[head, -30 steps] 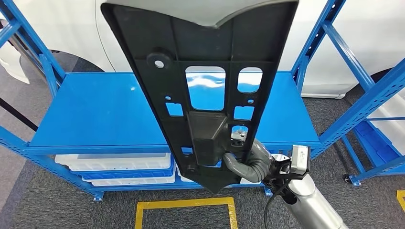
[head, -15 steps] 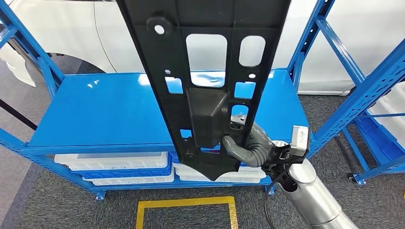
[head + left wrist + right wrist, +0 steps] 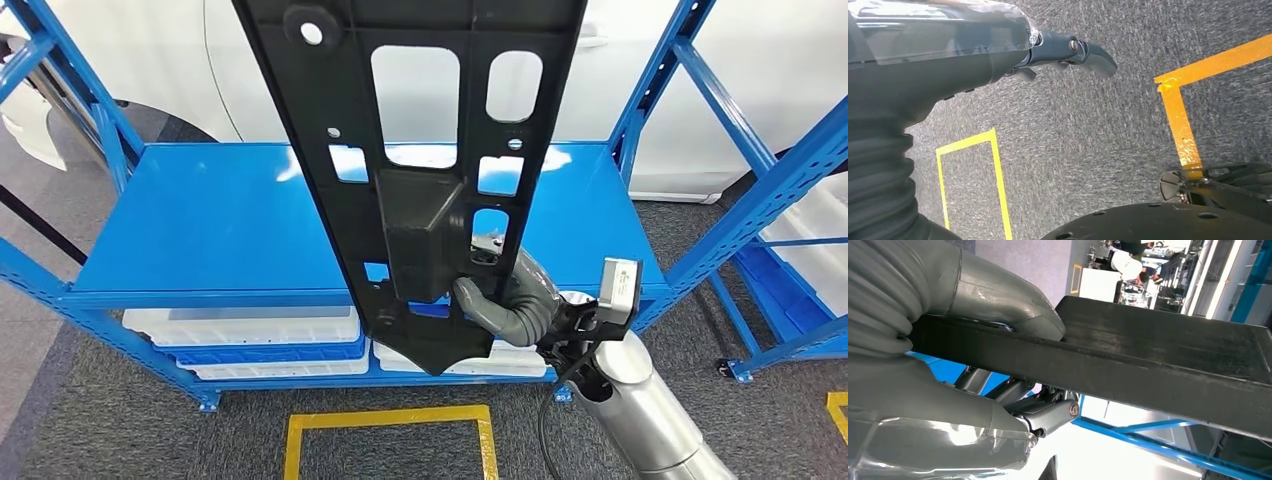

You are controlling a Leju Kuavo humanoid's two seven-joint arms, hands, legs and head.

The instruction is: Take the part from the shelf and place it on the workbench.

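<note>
One right hand [image 3: 505,305] grips the black part [image 3: 420,150] near its lower end.

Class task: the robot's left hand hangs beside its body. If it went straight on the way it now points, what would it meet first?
Most likely the grey carpet floor. The left hand hangs with nothing between its fingers and the carpet, though the depth is unclear.
</note>
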